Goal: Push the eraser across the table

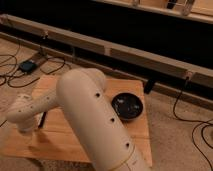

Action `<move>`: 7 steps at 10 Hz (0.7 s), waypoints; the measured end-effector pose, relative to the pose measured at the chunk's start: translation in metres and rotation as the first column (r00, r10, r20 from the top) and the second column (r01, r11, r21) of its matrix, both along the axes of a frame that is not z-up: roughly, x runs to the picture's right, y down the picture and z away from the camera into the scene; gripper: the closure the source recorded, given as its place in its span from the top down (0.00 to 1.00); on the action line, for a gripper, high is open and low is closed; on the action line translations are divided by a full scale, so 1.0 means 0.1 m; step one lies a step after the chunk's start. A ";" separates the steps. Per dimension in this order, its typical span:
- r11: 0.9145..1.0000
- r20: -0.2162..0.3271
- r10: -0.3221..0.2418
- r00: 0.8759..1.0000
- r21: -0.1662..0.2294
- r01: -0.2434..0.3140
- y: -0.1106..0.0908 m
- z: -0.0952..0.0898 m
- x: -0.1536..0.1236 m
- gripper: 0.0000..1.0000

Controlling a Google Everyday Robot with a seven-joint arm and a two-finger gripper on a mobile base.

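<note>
The low wooden slatted table fills the lower middle of the camera view. My large cream arm reaches from the bottom centre over its left half. My gripper is at the arm's end, low over the table's left front part, mostly hidden by the wrist. The eraser is hidden from view. A slim dark shape moves with the hand, just right of the wrist; I cannot tell what it is.
A black bowl stands on the table's right side. Cables and a small dark box lie on the carpet at the left. A long low ledge runs behind the table, with more cables at the right.
</note>
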State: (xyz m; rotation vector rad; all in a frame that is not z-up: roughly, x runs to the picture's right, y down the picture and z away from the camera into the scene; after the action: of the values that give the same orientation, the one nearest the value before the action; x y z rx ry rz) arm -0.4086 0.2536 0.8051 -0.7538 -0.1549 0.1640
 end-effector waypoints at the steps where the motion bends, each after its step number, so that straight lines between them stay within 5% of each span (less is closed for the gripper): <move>1: 1.000 -0.004 -0.002 1.000 0.013 0.002 -0.07 0.06 0.04 0.65; 7: 0.999 0.021 -0.019 1.000 0.038 0.018 -0.35 0.23 0.01 0.65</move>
State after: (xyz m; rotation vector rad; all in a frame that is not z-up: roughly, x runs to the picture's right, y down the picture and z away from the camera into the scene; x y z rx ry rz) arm -0.4074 0.2184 0.8279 -0.7198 -0.1711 0.1352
